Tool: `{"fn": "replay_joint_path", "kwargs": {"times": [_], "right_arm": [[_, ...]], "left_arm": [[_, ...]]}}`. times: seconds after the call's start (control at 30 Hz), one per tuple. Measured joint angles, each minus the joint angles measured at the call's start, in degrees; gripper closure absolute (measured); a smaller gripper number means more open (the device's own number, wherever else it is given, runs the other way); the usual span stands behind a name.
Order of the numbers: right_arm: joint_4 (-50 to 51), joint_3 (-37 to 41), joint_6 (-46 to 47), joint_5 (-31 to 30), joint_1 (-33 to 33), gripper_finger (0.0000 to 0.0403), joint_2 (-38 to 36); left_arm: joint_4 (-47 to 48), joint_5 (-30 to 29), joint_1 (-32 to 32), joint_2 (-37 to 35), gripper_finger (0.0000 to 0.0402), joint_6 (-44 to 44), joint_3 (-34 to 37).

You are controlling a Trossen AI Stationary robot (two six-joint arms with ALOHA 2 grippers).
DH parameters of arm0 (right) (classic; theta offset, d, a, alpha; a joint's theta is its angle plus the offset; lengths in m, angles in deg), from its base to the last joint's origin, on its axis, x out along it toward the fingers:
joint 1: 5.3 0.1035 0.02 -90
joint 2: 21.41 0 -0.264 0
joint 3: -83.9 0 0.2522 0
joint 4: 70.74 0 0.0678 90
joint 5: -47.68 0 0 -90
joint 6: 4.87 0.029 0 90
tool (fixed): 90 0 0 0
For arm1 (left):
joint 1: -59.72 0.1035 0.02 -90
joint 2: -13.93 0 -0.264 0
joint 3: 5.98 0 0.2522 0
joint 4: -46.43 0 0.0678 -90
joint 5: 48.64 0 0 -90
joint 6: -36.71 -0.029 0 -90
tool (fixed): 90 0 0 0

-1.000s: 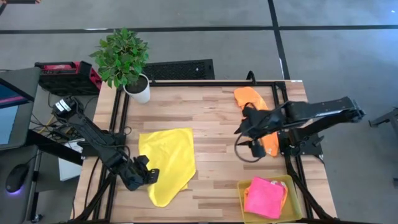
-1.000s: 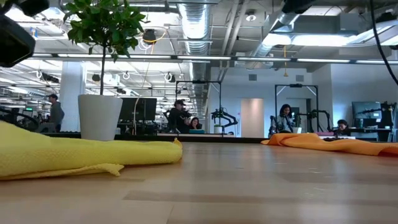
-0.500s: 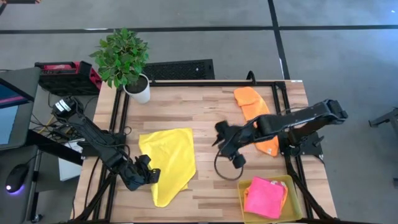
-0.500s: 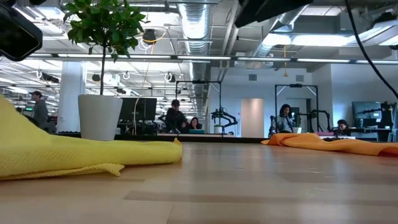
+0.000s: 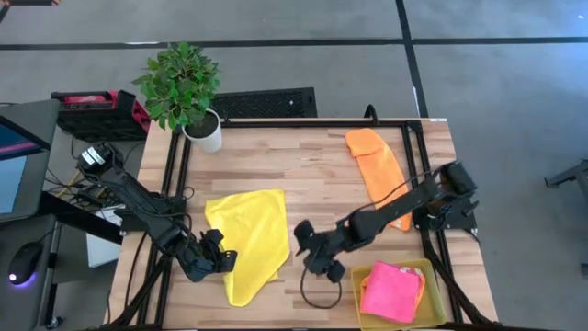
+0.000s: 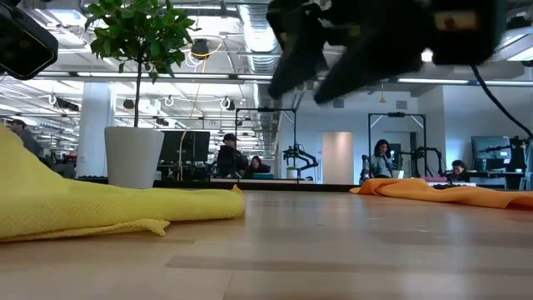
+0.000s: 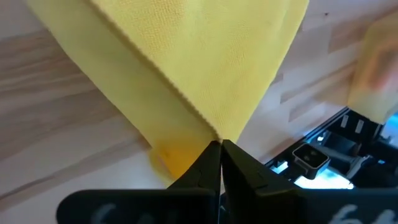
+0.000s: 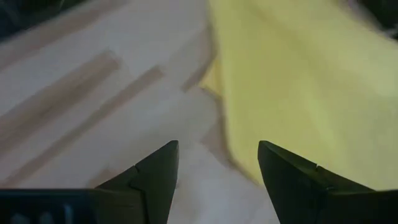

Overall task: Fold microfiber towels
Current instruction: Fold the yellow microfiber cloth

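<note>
My left gripper [image 7: 220, 144] pinches the yellow towel [image 5: 248, 241] corner; right gripper [image 8: 217, 163] spread, towel edge just ahead. Risk: corner slips free.

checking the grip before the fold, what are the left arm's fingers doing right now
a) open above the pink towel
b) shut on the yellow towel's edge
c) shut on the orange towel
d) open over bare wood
b: the left gripper has its fingers pinched together on a corner of the yellow towel, at the table's left side.
</note>
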Motion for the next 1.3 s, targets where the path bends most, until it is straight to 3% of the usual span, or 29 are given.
{"fn": "replay_joint_path", "kwargs": {"times": [0.5,0.83,1.3], "right_arm": [[-24.1,-1.1,-10.8,-0.3,0.8,0.0159,14.2],[-26.2,-4.9,-11.2,0.0,0.9,0.0159,19.7],[-26.8,-5.4,-14.8,1.2,0.9,0.0166,21.0]], "left_arm": [[-0.3,0.0,0.0,0.0,0.0401,4.8,0.0],[-0.1,0.0,0.0,0.0,0.0401,5.8,0.0],[-0.2,0.0,0.0,0.0,0.0401,5.8,0.0]]}}
